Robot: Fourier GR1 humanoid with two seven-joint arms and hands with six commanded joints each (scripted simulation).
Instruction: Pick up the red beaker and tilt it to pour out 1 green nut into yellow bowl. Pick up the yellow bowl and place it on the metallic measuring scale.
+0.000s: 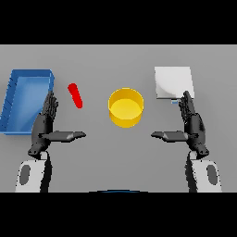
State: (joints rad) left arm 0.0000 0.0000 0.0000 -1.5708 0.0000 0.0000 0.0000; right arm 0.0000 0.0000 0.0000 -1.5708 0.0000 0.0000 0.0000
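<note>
Grey table (115,60), empty yellow bowl (125,107)

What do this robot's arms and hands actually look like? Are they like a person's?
Somewhat. Each arm ends in a dark grey, almost black hand, the left hand and the right hand, with slim jointed fingers and a separate thumb, much like a human hand. Below each wrist the forearm is a white shell with a dark grey oval patch on its top and dark edging. No cables or markings are visible.

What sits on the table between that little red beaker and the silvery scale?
In the head view, the yellow bowl sits between the red beaker and the scale.
</note>
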